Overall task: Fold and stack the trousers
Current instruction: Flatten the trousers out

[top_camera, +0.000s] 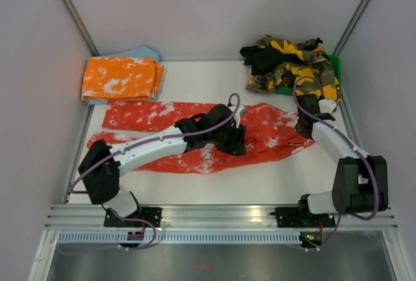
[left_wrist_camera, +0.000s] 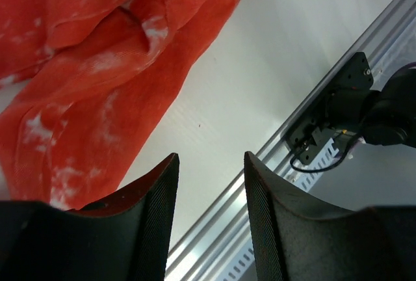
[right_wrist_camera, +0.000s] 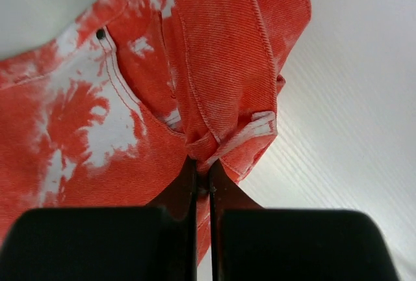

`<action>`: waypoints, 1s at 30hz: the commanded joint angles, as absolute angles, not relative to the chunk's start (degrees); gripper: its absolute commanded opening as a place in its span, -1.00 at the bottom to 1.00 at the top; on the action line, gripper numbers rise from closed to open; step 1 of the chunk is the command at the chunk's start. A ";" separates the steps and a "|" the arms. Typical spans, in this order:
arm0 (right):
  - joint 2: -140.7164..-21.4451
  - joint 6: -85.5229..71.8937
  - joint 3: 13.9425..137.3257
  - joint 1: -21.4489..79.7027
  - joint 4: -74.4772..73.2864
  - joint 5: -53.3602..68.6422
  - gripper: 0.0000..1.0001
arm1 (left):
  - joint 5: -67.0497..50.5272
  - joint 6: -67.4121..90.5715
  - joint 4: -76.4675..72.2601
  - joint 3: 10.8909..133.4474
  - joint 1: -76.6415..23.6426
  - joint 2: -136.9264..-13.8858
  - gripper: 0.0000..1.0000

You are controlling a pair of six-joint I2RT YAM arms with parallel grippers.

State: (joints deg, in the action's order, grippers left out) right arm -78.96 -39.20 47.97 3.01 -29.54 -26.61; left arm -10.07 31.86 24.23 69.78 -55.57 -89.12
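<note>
Trousers (top_camera: 273, 134) lie spread across the table (top_camera: 214, 187), legs to the left and waist to the right. Right gripper (right_wrist_camera: 201, 178), its fingers pressed together on a waistband corner, probably secures that end for a fold. Left gripper (left_wrist_camera: 208, 164) hangs at the cloth's near edge, fingers (left_wrist_camera: 153, 216) apart with bare table between them, apparently placed for a second hold. From above, its arm hides part of the legs. Neither of its fingers touches cloth.
</note>
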 commanded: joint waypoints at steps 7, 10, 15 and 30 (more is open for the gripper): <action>-84.27 -26.29 61.08 0.88 -19.70 -24.01 -1.00 | -8.44 24.17 7.83 76.72 -63.19 -104.32 0.29; -88.05 -23.38 62.93 0.88 -16.79 -18.47 -1.00 | -7.04 23.64 5.02 79.79 -64.07 -108.01 0.31; -92.19 -23.03 64.60 0.88 -16.08 -13.80 -1.00 | -3.35 24.26 0.36 87.07 -64.42 -116.51 0.24; -91.41 -25.58 70.92 0.53 -21.71 -11.25 -1.00 | 8.44 36.30 2.37 96.68 -64.42 -132.53 -0.95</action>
State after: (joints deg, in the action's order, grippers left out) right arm -92.44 -24.21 67.37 0.86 -21.87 -14.00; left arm 5.89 32.77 4.49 95.48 -64.20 -131.68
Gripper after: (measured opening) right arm 0.035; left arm 0.026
